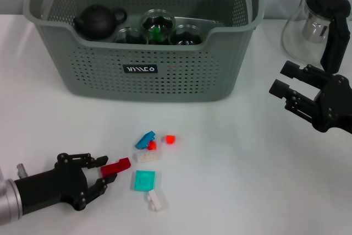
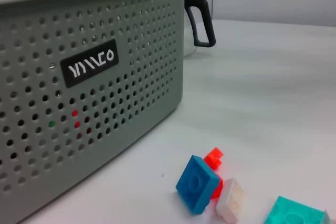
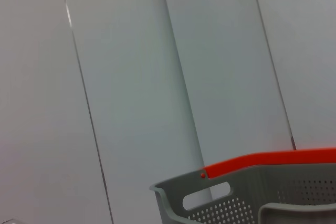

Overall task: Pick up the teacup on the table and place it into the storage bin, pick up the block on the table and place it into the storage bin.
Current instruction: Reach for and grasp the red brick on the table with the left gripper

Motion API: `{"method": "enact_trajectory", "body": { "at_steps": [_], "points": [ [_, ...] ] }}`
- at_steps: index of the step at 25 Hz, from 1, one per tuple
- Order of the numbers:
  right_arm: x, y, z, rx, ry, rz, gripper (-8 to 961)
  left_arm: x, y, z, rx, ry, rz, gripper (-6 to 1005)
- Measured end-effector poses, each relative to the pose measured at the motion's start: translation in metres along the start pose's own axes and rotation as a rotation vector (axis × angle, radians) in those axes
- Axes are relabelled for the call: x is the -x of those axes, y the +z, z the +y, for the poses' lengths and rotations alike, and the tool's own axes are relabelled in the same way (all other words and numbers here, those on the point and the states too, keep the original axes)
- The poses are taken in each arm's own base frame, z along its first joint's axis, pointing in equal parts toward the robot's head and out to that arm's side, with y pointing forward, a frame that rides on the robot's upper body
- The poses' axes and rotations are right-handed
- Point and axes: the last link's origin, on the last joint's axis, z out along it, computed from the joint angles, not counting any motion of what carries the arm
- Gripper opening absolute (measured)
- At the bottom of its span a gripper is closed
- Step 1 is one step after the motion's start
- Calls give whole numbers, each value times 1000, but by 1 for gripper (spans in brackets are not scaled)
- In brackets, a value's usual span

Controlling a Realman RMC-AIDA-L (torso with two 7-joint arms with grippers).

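My left gripper (image 1: 108,169) lies low at the table's front left, part open around a red block (image 1: 117,166) that pokes out from its fingertips. Beside it lie loose blocks: blue (image 1: 145,140), small red (image 1: 170,139), white (image 1: 148,157), teal (image 1: 145,180) and another white one (image 1: 155,200). The left wrist view shows the blue block (image 2: 197,183) close to the storage bin (image 2: 89,77). The storage bin (image 1: 181,72) stands at the back with glass teacups (image 1: 157,26) and a dark teapot (image 1: 99,21) inside. My right gripper (image 1: 283,83) hovers open at the right, holding nothing.
A glass jug (image 1: 316,26) with a black handle stands at the back right, behind the right gripper; its handle (image 2: 199,19) shows past the bin's corner. The right wrist view shows only the bin's rim (image 3: 247,187), an orange clip (image 3: 273,160) and a wall.
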Motion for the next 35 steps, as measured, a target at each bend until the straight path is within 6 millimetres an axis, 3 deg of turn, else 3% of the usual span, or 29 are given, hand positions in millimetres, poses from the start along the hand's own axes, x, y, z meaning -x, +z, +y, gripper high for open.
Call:
{"method": "enact_trajectory", "body": {
  "at_steps": [28,31,35],
  "points": [
    [-1,-3,1,-4,3,-1,577,-1,2,-4,12,-30,-20,282],
    [-1,-3,1,-4,5,-1,577,-1,3,-4,13,-48,-26,175],
    [-2,-3,2,-1,6,1,577,-1,1,-5,7,-64,-27,176]
  ]
}}
